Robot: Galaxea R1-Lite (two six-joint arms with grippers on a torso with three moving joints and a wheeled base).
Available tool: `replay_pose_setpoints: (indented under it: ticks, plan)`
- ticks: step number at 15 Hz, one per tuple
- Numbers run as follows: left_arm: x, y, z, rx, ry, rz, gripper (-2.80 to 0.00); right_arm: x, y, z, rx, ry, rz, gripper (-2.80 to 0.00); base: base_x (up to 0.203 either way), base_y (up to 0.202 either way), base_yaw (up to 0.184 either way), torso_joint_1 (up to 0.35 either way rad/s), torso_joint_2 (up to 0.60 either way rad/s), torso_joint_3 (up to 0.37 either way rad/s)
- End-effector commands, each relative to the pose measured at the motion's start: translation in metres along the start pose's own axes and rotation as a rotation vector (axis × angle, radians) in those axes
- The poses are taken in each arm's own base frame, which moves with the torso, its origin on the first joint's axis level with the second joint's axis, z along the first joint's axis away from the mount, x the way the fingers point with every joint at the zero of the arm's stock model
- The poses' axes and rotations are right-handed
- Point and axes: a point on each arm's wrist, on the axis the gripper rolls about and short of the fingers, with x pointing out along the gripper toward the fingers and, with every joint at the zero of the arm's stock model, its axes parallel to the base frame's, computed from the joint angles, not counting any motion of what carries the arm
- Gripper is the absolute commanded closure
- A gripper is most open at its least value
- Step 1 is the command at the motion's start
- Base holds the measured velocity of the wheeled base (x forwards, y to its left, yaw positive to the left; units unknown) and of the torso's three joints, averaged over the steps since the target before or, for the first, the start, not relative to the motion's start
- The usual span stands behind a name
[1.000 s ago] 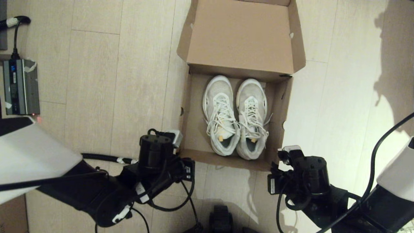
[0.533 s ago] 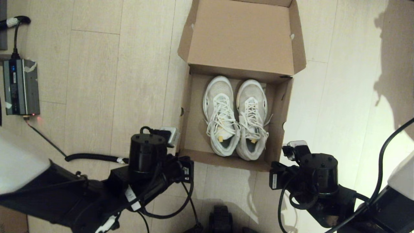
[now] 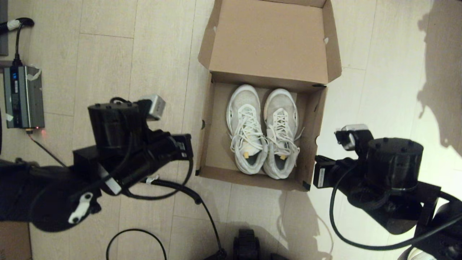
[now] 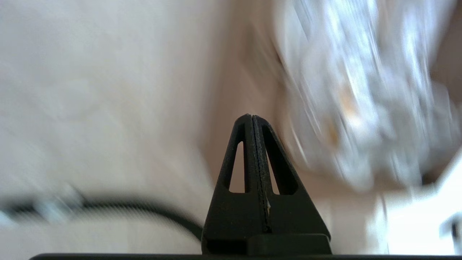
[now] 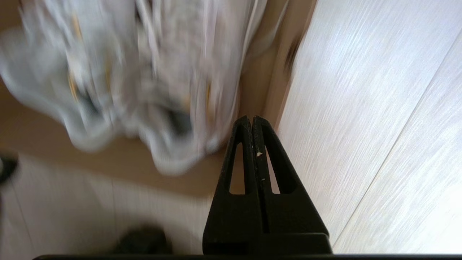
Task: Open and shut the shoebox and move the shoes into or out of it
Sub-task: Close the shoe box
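Jaws pressed together and empty on both sides: left gripper (image 4: 251,119) hangs over the floor (image 3: 108,65) left of the shoebox (image 3: 265,36), right gripper (image 5: 251,120) by its right wall. Lid's flung back, shoes (image 3: 262,130) side by side inside, ready for lifting out

Matte black arms with round cylindrical wrist housings (image 3: 393,159), looping black cables, small silver wrist cameras (image 3: 156,106), and triangular slotted black fingers (image 4: 252,159).
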Motion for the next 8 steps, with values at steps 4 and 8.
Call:
replay_pose_setpoints:
  ticks: [4, 8]
  plan:
    - [0.037, 0.072, 0.075, -0.037, -0.161, 0.002, 0.00, 0.002, -0.050, 0.098, 0.089, -0.116, -0.119, 0.00, 0.000, 0.000, 0.000, 0.000, 0.00, 0.000]
    - [0.079, 0.103, 0.112, -0.186, -0.246, -0.220, 0.00, 0.024, -0.128, 0.121, 0.122, -0.094, -0.040, 0.00, 0.000, 0.000, 0.000, 0.000, 0.00, 0.000]
